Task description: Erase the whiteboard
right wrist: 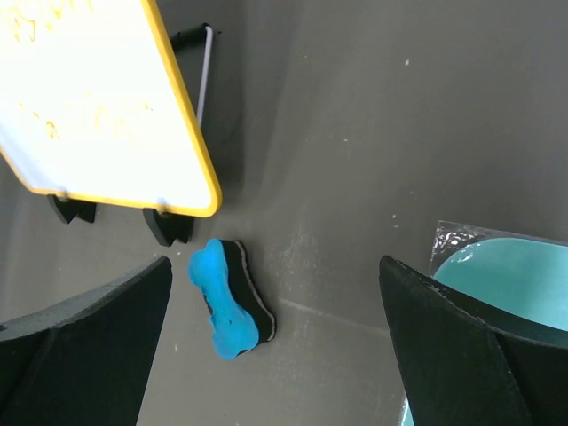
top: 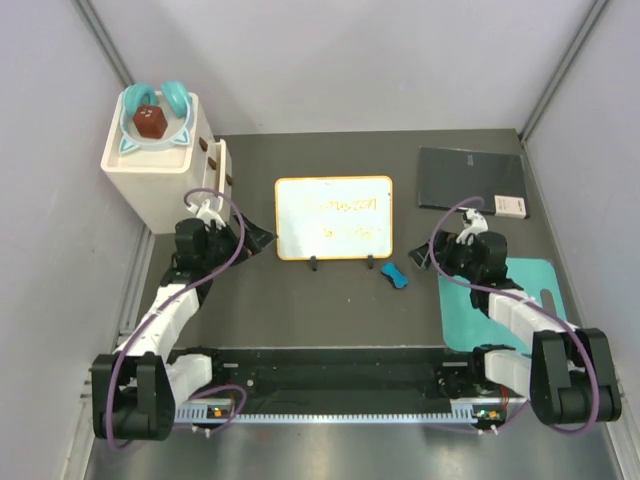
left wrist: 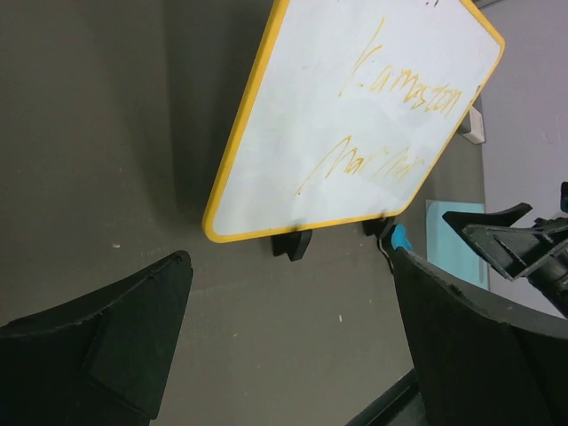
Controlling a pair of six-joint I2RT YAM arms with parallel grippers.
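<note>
Here the whiteboard (top: 334,218) sits mid-table (top: 330,315), its long axis running left to right and its two black feet on the near edge, toward us. Two lines of yellow handwriting cross it, and we cannot read them surely. Our left gripper (left wrist: 288,266) and right gripper (right wrist: 275,266) both gape wide, holding nothing. A blue eraser (right wrist: 229,297) lies just beside the board's right foot.

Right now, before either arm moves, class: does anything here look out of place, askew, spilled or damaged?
Nothing looks spilled or damaged. The blue eraser lies loose at a slant, close beside the near right foot of the whiteboard. The board bears yellow writing that has not yet been wiped.
</note>
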